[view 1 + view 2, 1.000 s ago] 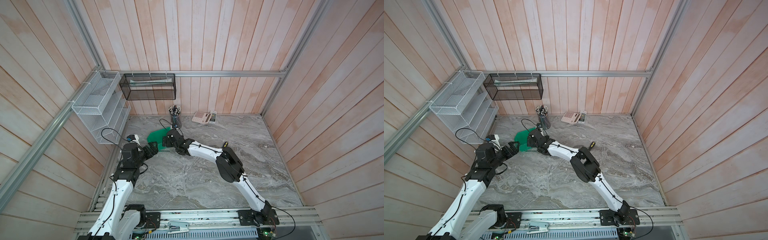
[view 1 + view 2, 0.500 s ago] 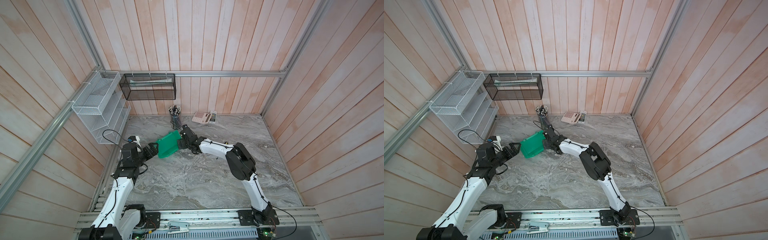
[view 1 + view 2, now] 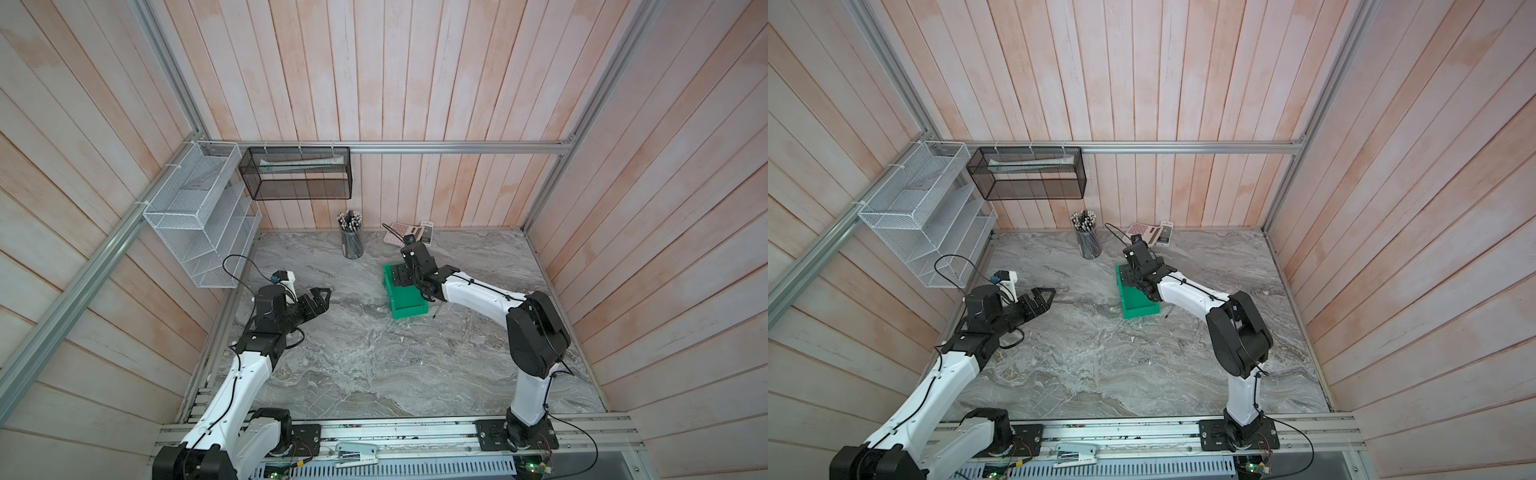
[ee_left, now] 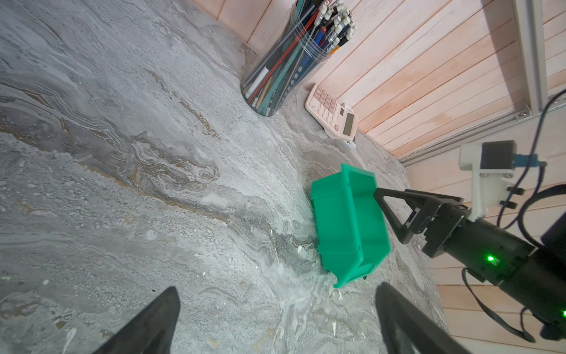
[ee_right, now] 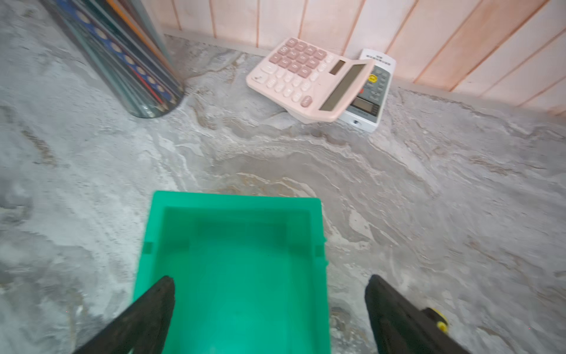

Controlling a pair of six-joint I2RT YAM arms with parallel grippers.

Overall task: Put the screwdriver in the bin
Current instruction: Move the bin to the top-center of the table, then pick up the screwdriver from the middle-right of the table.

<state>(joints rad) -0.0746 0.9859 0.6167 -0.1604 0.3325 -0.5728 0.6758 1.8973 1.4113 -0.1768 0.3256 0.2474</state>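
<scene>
Green bin [image 3: 409, 306] sits upright on the marble counter [image 3: 374, 365]. The right gripper [image 3: 405, 276] hangs over it, jaws spread wide and holding nothing. Both top views show only the thin shaft of the screwdriver [image 3: 435, 311], poking out from under the right arm on the counter just beside the bin's outer wall. The right wrist view alone shows its yellow-and-black handle end behind one finger. The left gripper [image 4: 277, 291], jaws spread and empty, faces the bin across bare counter. A pencil cup [image 3: 352, 243] and calculator [image 5: 306, 82] stand near the back wall.
</scene>
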